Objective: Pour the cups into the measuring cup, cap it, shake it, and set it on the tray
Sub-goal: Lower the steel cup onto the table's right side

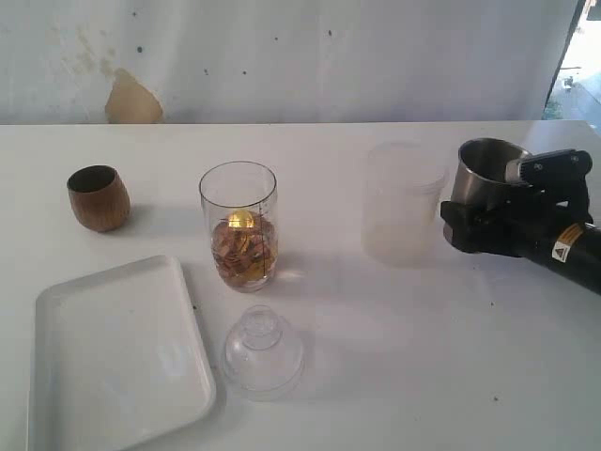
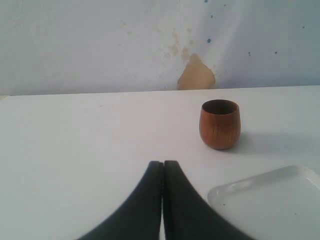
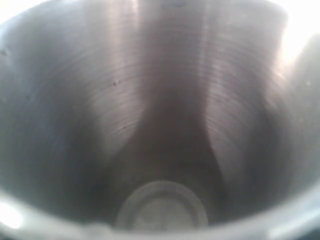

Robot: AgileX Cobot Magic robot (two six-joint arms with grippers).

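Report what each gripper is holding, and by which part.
The right gripper clamps the steel tumbler across its lower side wall. The left gripper is shut and holds nothing.

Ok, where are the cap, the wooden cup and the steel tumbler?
cap [image 1: 262,359], exterior view, on its dome wall.
wooden cup [image 1: 99,202], exterior view, on its side wall.
steel tumbler [image 1: 477,180], exterior view, on its outer wall.

The wooden cup [image 1: 99,197] is brown, with fine grain and a soft shine. The steel cup [image 3: 160,125] is shiny metal with thin ring lines inside. The frosted cup [image 1: 402,202] is cloudy plastic. The measuring cup [image 1: 238,221] and cap [image 1: 262,352] are clear, glossy plastic. The tray [image 1: 117,352] is smooth, glossy white. The table [image 1: 394,357] is matt white.
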